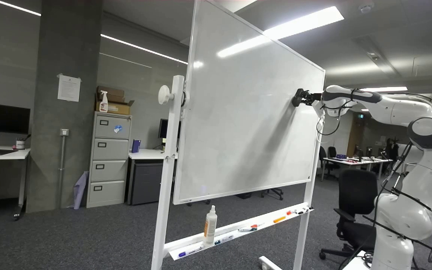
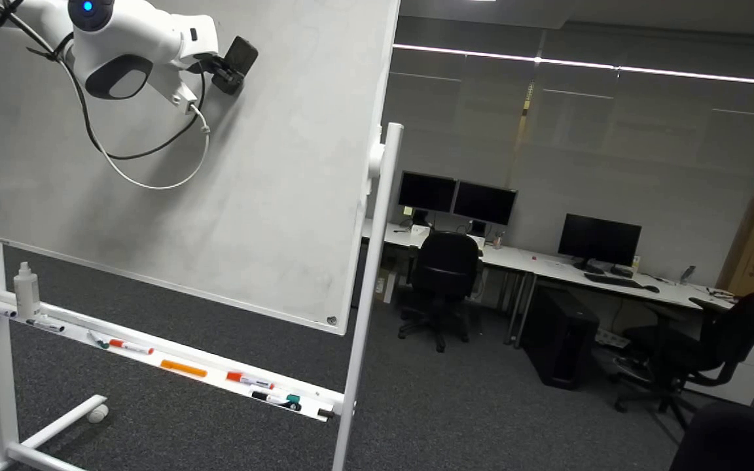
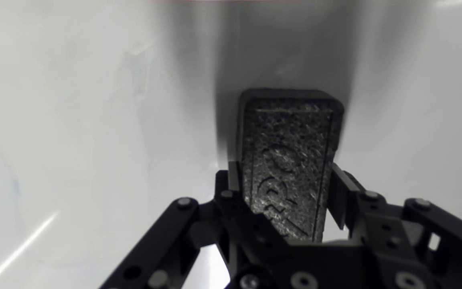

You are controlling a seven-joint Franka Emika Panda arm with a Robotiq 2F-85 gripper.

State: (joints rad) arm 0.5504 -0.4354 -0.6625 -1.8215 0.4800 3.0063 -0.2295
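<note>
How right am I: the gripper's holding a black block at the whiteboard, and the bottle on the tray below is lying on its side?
Not quite: the bottle on the tray below isn't on its side; it stands upright, as both exterior views show. The gripper is holding a black block at the whiteboard.

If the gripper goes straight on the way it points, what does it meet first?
The whiteboard. The black eraser clamped in the gripper would likely press into it first. It looks very near the board; whether the two touch is hard to tell.
</note>
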